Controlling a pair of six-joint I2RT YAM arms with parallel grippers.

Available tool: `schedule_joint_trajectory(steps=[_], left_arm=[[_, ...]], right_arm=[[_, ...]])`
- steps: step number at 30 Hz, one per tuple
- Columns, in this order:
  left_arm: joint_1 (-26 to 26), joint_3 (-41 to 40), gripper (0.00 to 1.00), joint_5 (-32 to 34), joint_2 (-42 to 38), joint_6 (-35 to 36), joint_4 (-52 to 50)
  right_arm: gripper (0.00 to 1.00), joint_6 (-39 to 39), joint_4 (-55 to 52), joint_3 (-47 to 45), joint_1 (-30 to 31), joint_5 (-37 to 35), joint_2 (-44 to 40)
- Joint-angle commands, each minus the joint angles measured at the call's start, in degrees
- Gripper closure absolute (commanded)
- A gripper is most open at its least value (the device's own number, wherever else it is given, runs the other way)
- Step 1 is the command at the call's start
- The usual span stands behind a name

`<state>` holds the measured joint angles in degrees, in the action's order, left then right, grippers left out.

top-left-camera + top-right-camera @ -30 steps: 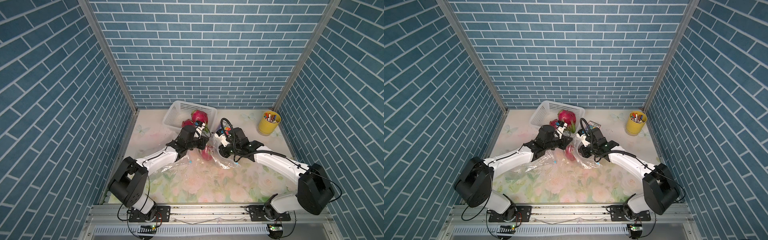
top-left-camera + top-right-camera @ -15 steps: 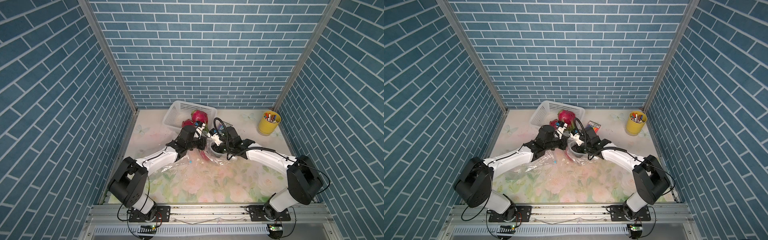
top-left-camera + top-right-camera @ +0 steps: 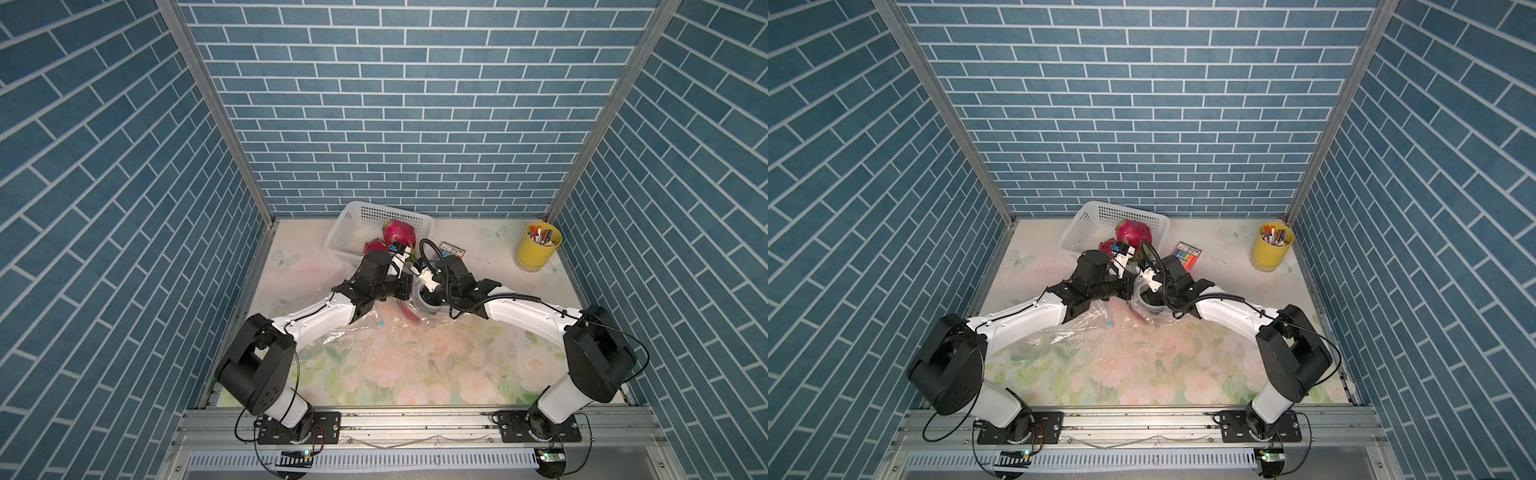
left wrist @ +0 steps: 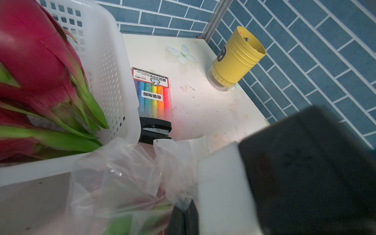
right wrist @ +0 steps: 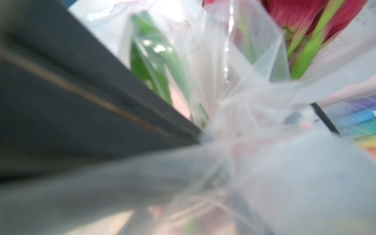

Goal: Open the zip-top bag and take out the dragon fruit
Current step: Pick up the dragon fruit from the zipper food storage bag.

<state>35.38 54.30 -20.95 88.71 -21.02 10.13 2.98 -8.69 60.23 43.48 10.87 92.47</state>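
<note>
— Right arm has swung in from the bag's right-hand edge since a moment ago. The right gripper (image 3: 422,296) now sits pushed into the raised mouth of the zip-top bag (image 3: 361,328).

— Jaws wide or narrow?

— About half open, though it's hard to see. Film is draped over them in both top views, and the right wrist view is mostly blur and plastic.

— And the other one?

— The left gripper (image 3: 406,289) hasn't budged. It's clamped tight on a gathered fold of the bag's rim, holding the mouth up, almost touching the right one.

— So where's the fruit?

— The dragon fruit (image 3: 409,318) is still inside, low in the bag on the table (image 3: 415,374). It's just to the near side of both grippers, roughly between them, and red shows through the film.

— Which way does it lie?

— The crumpled film hides that, so I wouldn't swear to its long axis.

— Who goes for it, then?

— The right, I'd say. It's at the opening already, and the fruit sits just below it and nearer to us, so the reach is down and toward the near edge. Mind the loose fruits (image 3: 399,233) in the white basket (image 3: 353,232) just beyond, on the far side. Those aren't the ones wanted.
</note>
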Motion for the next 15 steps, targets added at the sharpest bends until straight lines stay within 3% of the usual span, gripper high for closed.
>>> schedule_joint_trajectory(steps=[1, 4, 8, 11, 13, 15], left_arm=[[0.06, -0.08, 0.94, -1.40, -1.77, 0.89, -0.46], [0.04, -0.01, 0.94, -1.39, -1.44, 1.15, -0.73], [0.05, 0.36, 0.93, -2.52, -0.66, 0.72, -0.12], [0.05, 0.36, 0.93, -2.52, -0.49, 0.37, 0.23], [0.08, 0.28, 0.93, -2.64, -0.38, 0.26, 0.46], [0.04, 0.44, 0.93, -2.84, -0.23, 0.19, 0.53]], right_arm=[[0.45, -4.04, -2.07, 1.80, -0.49, -0.81, 0.62], [0.47, -4.23, -3.17, 3.06, -0.73, 2.55, 2.17], [0.36, -3.39, -4.20, 6.07, -0.22, 8.96, 6.09], [0.12, -3.29, -2.48, 5.97, 1.01, 8.04, 6.77], [0.03, -2.99, -1.24, 5.78, 1.39, 8.02, 6.93], [0.02, -2.90, -1.00, 6.15, 1.43, 7.78, 7.48]])
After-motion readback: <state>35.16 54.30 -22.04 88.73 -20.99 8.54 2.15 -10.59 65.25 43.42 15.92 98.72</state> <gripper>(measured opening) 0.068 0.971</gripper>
